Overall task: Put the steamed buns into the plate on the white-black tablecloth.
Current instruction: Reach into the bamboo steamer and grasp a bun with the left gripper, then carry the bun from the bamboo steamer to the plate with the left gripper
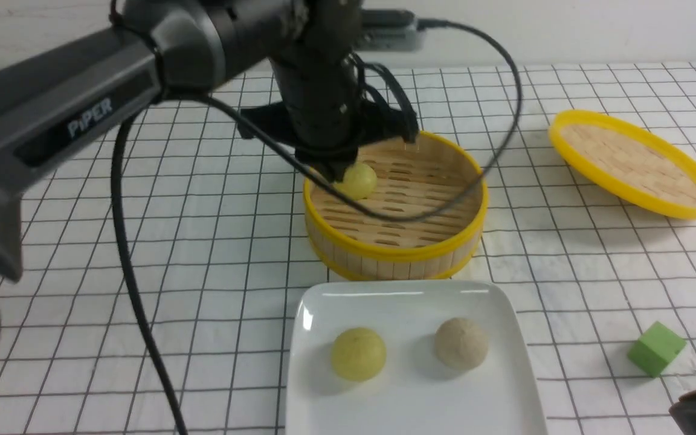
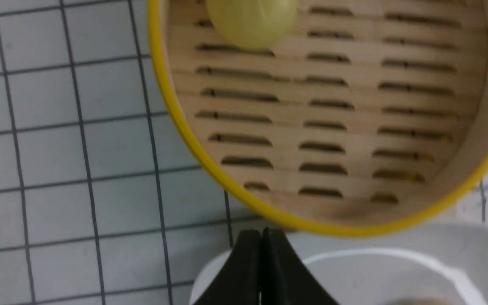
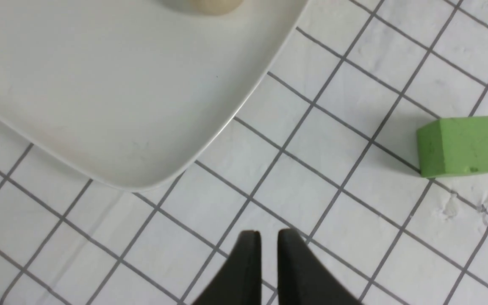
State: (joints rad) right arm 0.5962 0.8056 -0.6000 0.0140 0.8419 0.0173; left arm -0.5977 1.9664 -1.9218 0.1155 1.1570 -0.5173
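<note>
Plate (image 1: 414,399) holds two buns (image 1: 358,353) — third bun (image 1: 357,180) sits in the steamer (image 1: 444,241), looks soft and light, so pinch its sides gently. Left gripper (image 2: 262,231) pinched together, empty — right gripper (image 3: 269,232) slightly apart.

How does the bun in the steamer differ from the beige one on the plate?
Colour: the steamer bun is pale yellow-green, while the beige bun is greyish. Place: the steamer bun sits on the slats of the bamboo steamer, near its left wall. The beige bun rests on the white plate, right of another yellow-green bun. State: the steamer bun is not yet moved; the beige bun is already delivered. Both are small round domes.
</note>
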